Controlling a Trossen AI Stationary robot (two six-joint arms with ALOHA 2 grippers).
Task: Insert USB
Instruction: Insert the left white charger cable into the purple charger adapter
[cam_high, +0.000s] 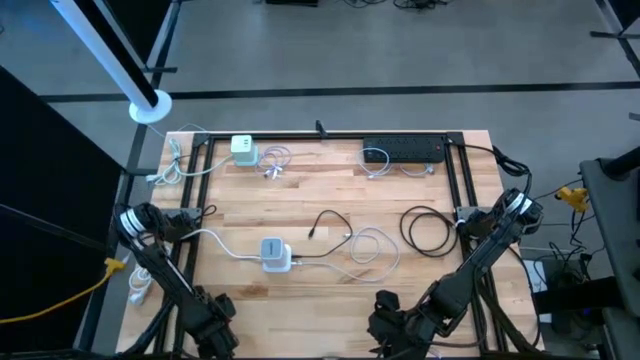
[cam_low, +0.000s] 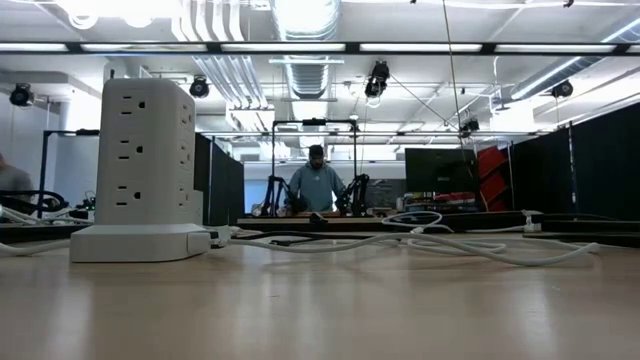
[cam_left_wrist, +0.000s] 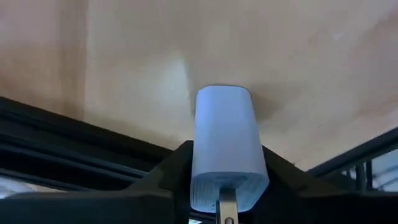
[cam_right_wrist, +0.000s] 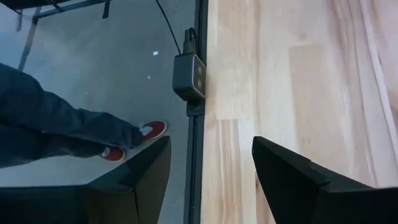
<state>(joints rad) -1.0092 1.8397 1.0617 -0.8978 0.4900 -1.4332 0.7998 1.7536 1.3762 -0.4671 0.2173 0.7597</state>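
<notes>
My left gripper (cam_high: 190, 216) hangs over the table's left edge. It is shut on a white charger block (cam_left_wrist: 225, 140), seen in the left wrist view. A white power tower (cam_high: 276, 254) stands on its base mid-table and looms at the left of the low view (cam_low: 145, 170). A black cable (cam_high: 328, 222) and looped white cables (cam_high: 372, 246) lie beside the power tower; I cannot pick out a USB end. My right gripper (cam_right_wrist: 211, 168) is open over the table's front edge, with nothing between its fingers. My left gripper pinches the charger block's two long sides (cam_left_wrist: 200, 163) between its two fingers (cam_left_wrist: 166, 174), at the end nearer the wrist. A metal prong (cam_left_wrist: 227, 206) shows at that end. The fingers slant steeply down and lie along the block. Whether its far end (cam_left_wrist: 224, 93) touches the wood, I cannot tell.
A second white charger (cam_high: 243, 150) with cables sits far left, and a black power strip (cam_high: 403, 150) far right. A black cable coil (cam_high: 428, 230) lies near my right gripper. A small black box (cam_right_wrist: 189, 74) sits on the table's front rail. A person's legs (cam_right_wrist: 74, 127) stand beyond that rail.
</notes>
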